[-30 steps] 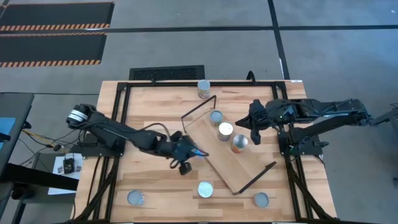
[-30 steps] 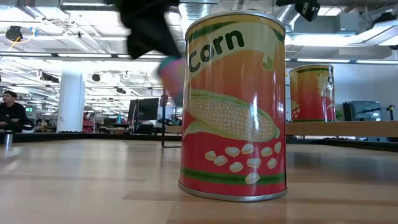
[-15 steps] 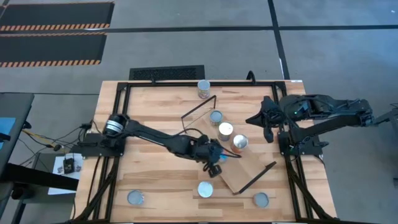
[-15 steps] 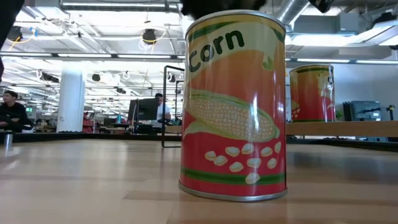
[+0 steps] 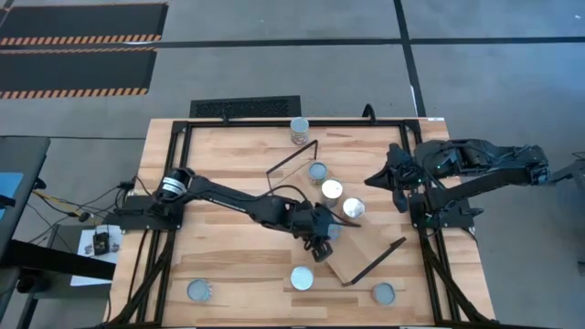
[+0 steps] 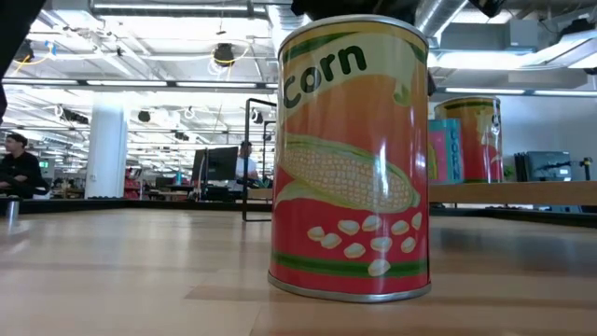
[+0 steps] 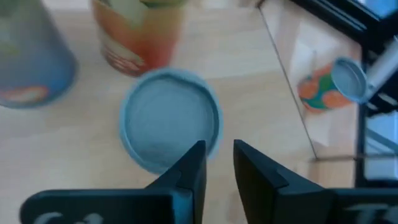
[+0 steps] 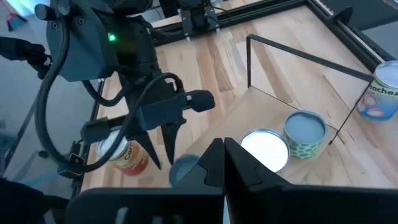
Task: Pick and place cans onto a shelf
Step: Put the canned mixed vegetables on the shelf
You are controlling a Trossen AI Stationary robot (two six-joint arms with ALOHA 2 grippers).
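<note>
Can [image 5: 326, 228] below outstretched left gripper [image 5: 320, 239] (shelf-side)

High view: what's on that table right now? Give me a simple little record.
Shelf: lying aslant mid-table
Cans on shelf: three in a row, a fourth beside them
Loose cans: four on the tabletop
Left jaws: slightly apart above the fourth can, holding nothing
Right jaws: shut, empty, at the table's right side
</note>
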